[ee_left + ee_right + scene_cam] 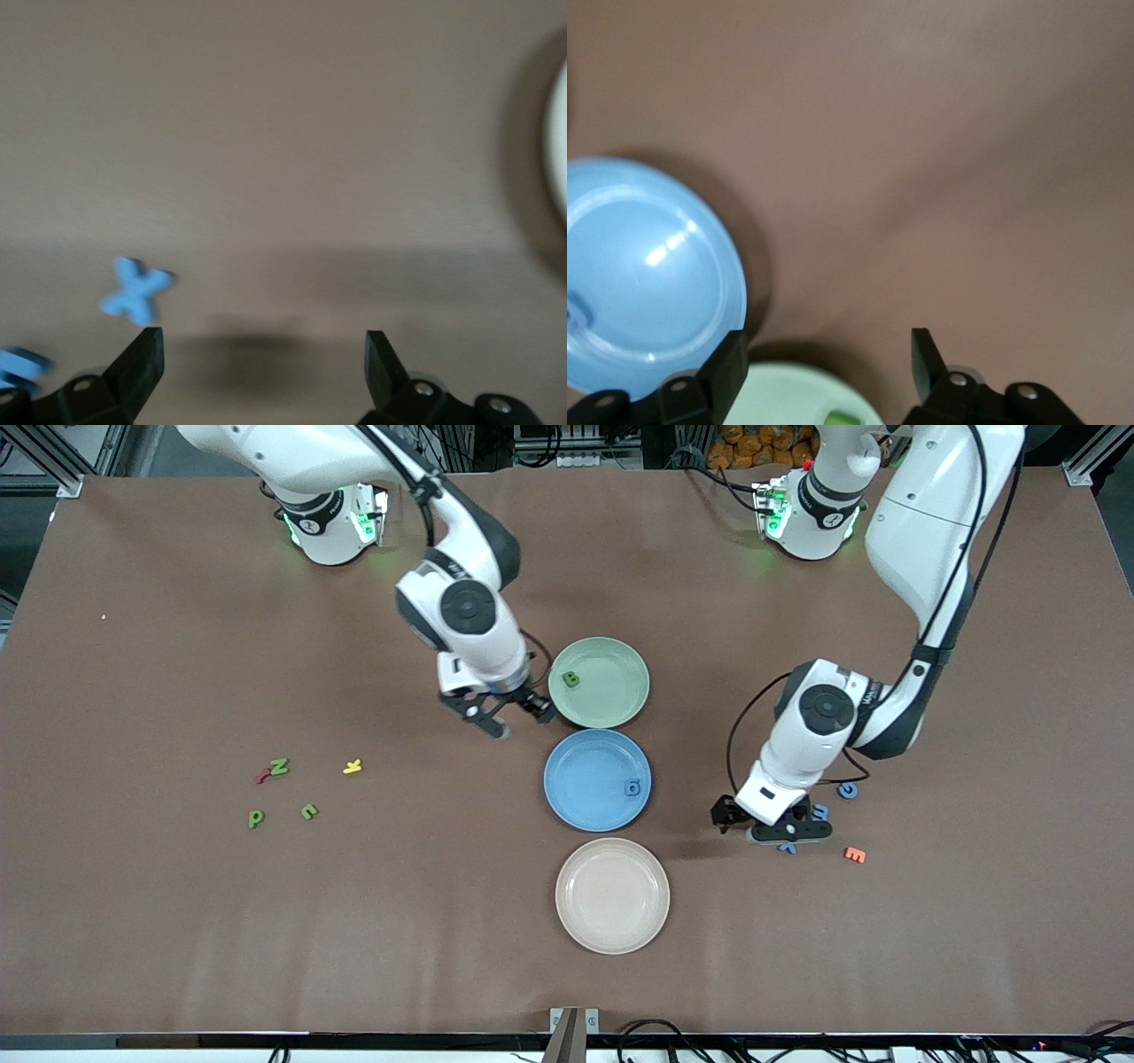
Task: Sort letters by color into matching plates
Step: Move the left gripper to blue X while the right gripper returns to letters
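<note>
The pale green plate (617, 691) holds a green letter (571, 680). The blue plate (585, 772), nearer to the front camera, holds a blue letter (633, 786). Three green letters (280, 766) lie toward the right arm's end. Three blue letters (820, 811) lie toward the left arm's end. My right gripper (516, 719) is open and empty beside the green plate's rim; its wrist view (830, 354) shows both plates (647, 274). My left gripper (760, 824) is open and empty, low over the table beside a blue X-shaped letter (135, 290).
A beige plate (612, 895) sits nearest the front camera, in line with the other two. An orange letter (855, 855) lies by the blue letters. A yellow letter (353, 766) and a red letter (262, 778) lie among the green ones.
</note>
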Robot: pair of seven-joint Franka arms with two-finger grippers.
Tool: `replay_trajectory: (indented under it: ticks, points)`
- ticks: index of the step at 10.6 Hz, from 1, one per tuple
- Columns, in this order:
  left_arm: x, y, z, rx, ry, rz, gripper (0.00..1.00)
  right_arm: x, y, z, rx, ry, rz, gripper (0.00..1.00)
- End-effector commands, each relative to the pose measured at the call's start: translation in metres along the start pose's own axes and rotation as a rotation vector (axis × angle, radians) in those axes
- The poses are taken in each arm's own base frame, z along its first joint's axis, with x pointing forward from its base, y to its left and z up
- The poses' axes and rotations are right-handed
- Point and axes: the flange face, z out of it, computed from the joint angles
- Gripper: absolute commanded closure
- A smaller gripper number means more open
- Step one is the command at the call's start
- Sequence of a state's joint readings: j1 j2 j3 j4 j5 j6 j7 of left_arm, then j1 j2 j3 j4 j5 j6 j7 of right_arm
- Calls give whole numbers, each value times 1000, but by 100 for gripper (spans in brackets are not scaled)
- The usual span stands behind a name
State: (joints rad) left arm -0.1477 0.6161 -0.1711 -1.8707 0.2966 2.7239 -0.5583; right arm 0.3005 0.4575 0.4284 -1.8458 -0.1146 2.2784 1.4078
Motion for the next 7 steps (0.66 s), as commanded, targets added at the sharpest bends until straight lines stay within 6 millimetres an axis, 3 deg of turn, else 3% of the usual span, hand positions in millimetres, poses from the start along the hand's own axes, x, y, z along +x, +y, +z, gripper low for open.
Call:
replay_trajectory:
  ticks: [1, 2, 4, 7]
  points:
    - [14, -45, 9, 35, -31, 147, 0, 66, 32, -35, -6, 28, 49, 11]
    - [20, -51, 12, 34, -29, 166, 0, 94, 44, -40, -9, 31, 64, 11]
    - [33, -57, 22, 29, -17, 180, 0, 130, 64, -48, -24, 31, 102, 11]
    - [35, -75, 30, 31, -41, 244, 0, 197, 103, -48, -49, 56, 95, 11]
